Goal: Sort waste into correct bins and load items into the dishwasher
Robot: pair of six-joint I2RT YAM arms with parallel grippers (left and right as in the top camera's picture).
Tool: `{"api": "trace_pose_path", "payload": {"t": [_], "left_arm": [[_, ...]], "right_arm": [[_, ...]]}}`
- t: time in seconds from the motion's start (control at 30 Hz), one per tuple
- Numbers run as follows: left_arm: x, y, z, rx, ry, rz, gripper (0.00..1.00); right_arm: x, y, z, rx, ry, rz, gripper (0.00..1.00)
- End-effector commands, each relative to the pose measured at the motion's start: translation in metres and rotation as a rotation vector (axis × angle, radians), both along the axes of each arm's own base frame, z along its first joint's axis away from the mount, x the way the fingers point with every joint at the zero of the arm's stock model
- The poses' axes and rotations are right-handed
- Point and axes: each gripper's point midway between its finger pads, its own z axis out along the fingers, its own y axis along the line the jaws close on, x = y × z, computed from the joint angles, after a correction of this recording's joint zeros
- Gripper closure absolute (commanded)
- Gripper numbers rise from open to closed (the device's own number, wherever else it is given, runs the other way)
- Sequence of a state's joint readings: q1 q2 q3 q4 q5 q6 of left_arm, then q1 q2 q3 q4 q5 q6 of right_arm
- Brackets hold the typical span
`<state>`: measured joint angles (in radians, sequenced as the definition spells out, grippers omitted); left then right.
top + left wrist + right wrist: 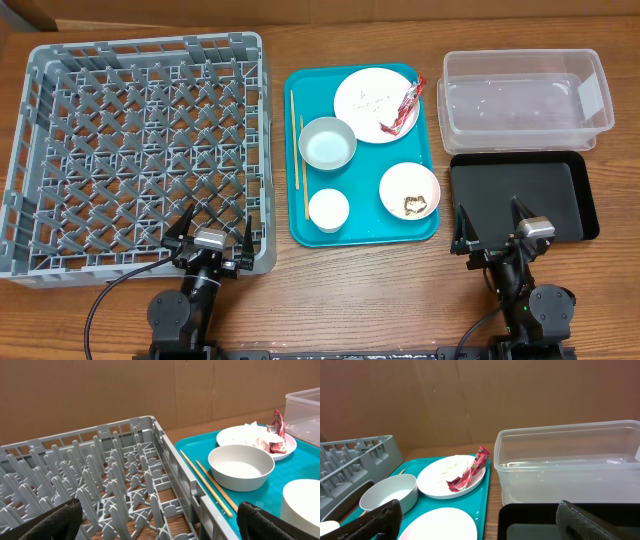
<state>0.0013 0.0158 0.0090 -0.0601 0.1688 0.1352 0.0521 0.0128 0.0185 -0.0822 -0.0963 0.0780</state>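
The grey dishwasher rack (150,42) fills the left. The teal tray (370,222) holds a white plate (372,95) with the red-and-white wrapper (405,108), an empty bowl (327,143), a bowl with a brown lump (409,190), a cup (328,209) and chopsticks (297,150). Crumpled paper (257,432) lies on the plate. On the right are the clear tub (525,125) and the black tray (520,190). My left gripper (215,228) hangs open over the rack's near right corner. My right gripper (490,215) hangs open at the black tray's near left corner.
Both arm bases sit at the table's front edge. Bare wood shows between the teal tray and the black tray (530,520), and along the front. A brown cardboard wall closes off the back.
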Motion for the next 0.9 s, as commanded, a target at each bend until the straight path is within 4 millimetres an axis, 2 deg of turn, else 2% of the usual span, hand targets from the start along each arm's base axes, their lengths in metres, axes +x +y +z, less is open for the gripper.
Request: {"api": "trace_pose_path", "payload": {"t": [0.0,0.77,0.87], "left_arm": [[-0.0004,-0.0004,-0.0001,0.018,-0.008,-0.003,0.00],[-0.0004,-0.0004,-0.0001,0.018,-0.008,-0.003,0.00],[-0.0004,-0.0004,-0.0001,0.018,-0.008,-0.003,0.00]], "right_arm": [[0.0005,-0.0034,-0.0016,0.000,-0.005,-0.018,0.00],[0.0011,-0.0074,0.0004,0.000,-0.013,-0.041,0.00],[-0.0002,0.0012,0.0051,0.016,-0.029,0.009,0.00]]}}
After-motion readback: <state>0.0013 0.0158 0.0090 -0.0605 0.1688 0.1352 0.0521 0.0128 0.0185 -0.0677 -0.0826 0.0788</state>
